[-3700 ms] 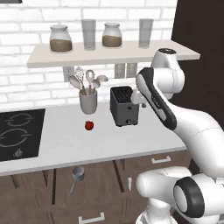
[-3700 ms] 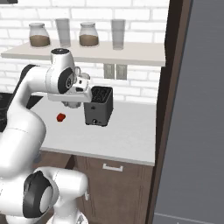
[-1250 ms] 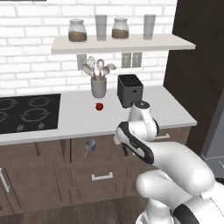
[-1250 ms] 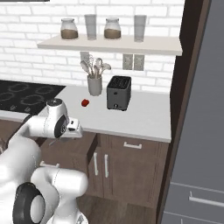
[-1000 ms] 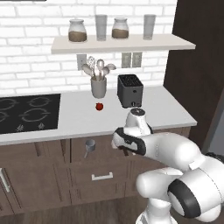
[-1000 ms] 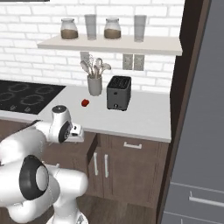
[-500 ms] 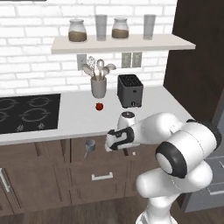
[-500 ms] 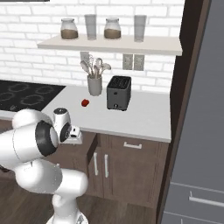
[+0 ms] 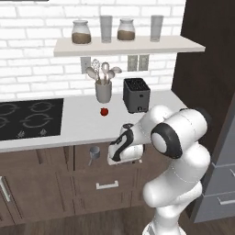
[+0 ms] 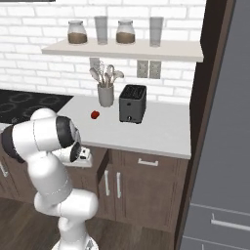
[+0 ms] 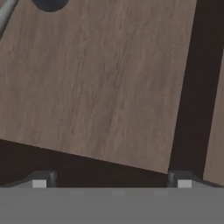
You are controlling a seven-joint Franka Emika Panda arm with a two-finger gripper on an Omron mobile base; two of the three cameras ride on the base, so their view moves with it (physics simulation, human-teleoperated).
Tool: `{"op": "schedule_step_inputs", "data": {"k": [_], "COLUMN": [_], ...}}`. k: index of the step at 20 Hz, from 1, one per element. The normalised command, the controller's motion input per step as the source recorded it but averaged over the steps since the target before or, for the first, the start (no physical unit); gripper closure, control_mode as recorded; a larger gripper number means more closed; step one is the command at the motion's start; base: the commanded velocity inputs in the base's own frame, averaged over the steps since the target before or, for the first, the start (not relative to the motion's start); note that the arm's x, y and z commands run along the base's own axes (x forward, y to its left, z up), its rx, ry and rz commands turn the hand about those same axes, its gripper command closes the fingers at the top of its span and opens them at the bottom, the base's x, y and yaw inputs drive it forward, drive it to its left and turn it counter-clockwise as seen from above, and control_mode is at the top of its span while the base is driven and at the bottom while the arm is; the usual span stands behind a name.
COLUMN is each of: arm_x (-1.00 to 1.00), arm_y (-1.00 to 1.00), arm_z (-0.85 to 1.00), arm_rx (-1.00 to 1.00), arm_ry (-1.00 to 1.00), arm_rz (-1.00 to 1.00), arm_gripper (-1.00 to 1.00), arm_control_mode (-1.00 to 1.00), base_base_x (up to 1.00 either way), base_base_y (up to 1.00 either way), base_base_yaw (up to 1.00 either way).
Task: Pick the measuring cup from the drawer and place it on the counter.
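the gripper [image 11: 111, 177] hangs low over the open drawer's [image 11: 100, 78] wood floor, jaws spread wide and empty. the measuring cup [image 9: 94, 153] stands in the drawer just left of the hand, seemingly untouched. beyond, the counter [image 9: 78, 124] carries a tomato [image 9: 104, 111], utensil holder [image 9: 103, 92] and toaster [image 9: 136, 95].

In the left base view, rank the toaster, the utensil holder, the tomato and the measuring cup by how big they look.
Largest to smallest as they look:
1. toaster
2. utensil holder, spoons included
3. measuring cup, counting its handle
4. tomato

The cup sits nearer the camera than the tomato, so that last pair is less sure.
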Motion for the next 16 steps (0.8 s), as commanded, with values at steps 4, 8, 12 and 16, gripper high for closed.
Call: {"op": "schedule_step_inputs", "data": {"k": [4,8,12,16], "arm_x": [-0.45,-1.00,-1.00,-1.00], "arm_y": [0.03,-0.03,-0.02,0.00], "arm_z": [-0.32,-0.03,0.04,0.10], "arm_rx": [0.00,0.04,0.02,0.00], "arm_ry": [0.31,0.13,0.00,0.01], "arm_rz": [-0.11,-0.07,-0.03,0.00], "arm_gripper": [-1.00,-1.00,-1.00,-1.00], "arm_control_mode": [-1.00,-1.00,-1.00,-1.00], "base_base_x": [0.00,0.00,0.00,0.00], "base_base_y": [0.00,0.00,0.00,0.00], "base_base_yaw": [0.00,0.00,0.00,0.00]}}
